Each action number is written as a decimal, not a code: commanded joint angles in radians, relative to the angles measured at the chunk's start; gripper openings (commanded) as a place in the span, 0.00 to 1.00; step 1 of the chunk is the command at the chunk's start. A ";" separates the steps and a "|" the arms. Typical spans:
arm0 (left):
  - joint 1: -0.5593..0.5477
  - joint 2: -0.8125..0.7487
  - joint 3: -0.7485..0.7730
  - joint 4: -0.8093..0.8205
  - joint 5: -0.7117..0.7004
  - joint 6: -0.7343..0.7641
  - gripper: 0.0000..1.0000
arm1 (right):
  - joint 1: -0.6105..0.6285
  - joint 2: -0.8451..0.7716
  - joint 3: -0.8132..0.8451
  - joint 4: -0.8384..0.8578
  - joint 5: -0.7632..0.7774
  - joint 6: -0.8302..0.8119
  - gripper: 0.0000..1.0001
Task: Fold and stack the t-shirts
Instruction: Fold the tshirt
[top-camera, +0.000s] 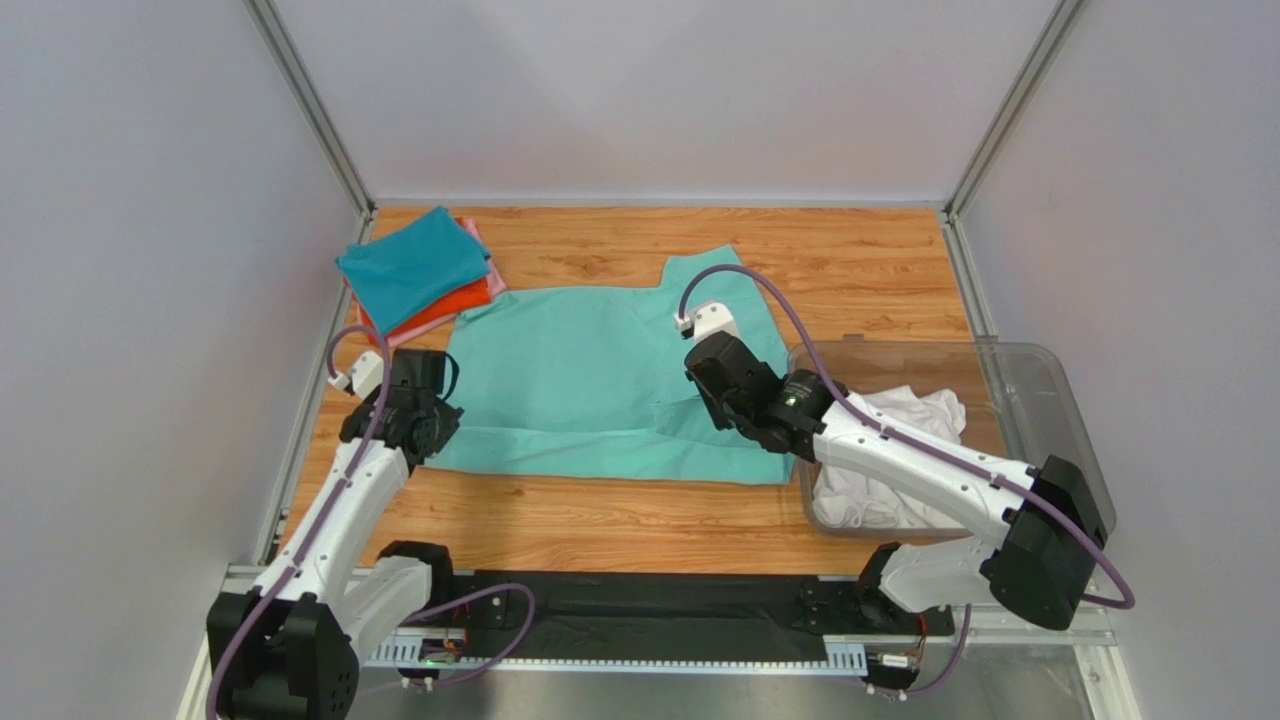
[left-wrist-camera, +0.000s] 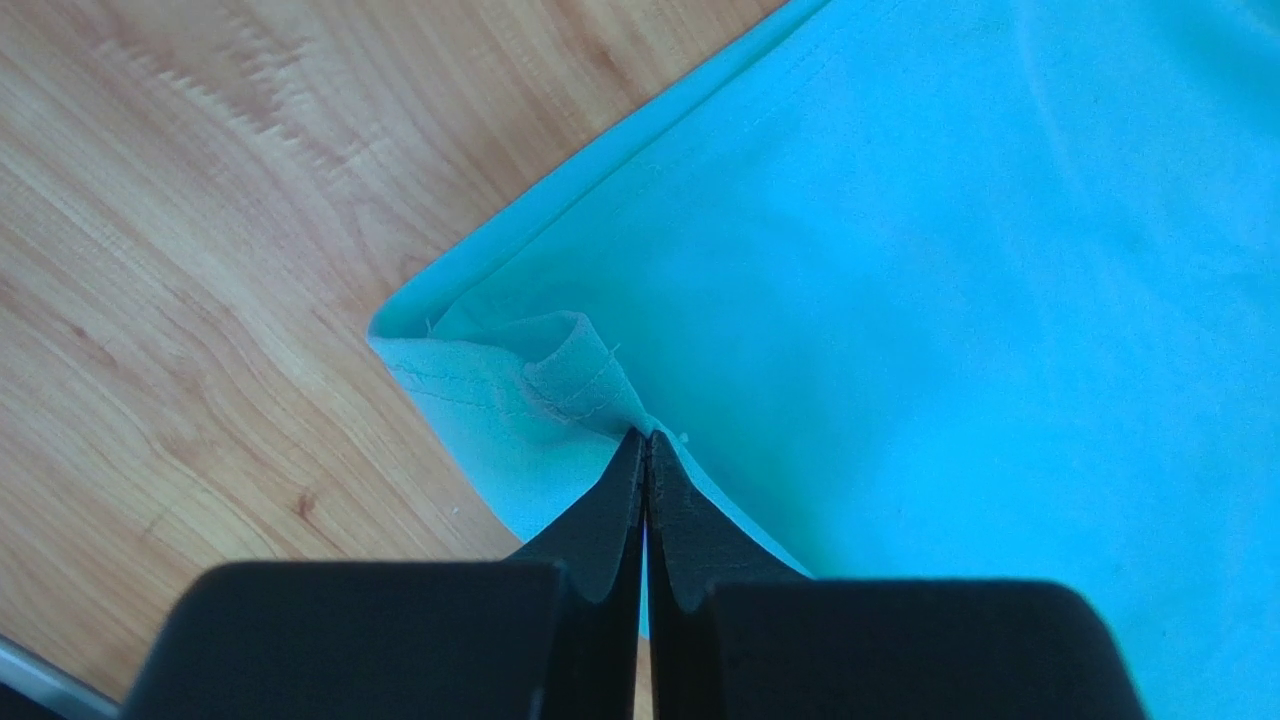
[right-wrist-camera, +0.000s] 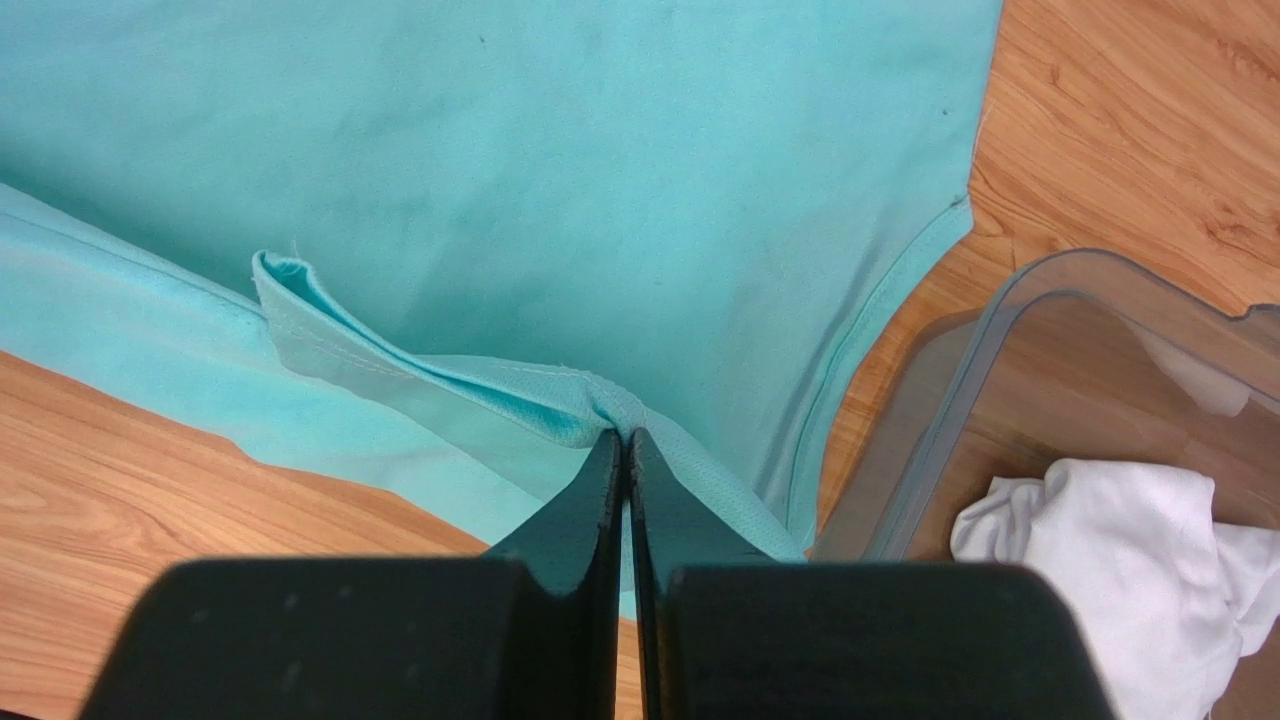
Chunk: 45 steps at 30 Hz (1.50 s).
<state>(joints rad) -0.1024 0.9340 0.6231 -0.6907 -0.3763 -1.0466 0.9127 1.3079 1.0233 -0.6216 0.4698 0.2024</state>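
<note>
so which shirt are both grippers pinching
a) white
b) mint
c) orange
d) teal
b: the left gripper and right gripper are each shut on a raised fold of the mint shirt.

Top cam: high at near edge, looking down over whole table (top-camera: 631, 518). Wrist cams: close, angled down; all share mint-green shirt (top-camera: 601, 383).
</note>
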 joint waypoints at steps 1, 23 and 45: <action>0.003 0.046 0.058 0.060 -0.035 0.025 0.00 | -0.047 0.020 0.044 0.071 -0.071 -0.067 0.00; 0.023 0.411 0.196 0.091 -0.105 -0.036 0.00 | -0.201 0.257 0.127 0.155 -0.145 -0.147 0.00; 0.026 0.125 0.112 0.242 0.209 0.134 1.00 | -0.138 0.188 0.132 0.097 -0.164 0.087 1.00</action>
<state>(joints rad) -0.0822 1.0992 0.7792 -0.5606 -0.3038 -0.9878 0.7448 1.6051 1.2018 -0.5278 0.3660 0.1688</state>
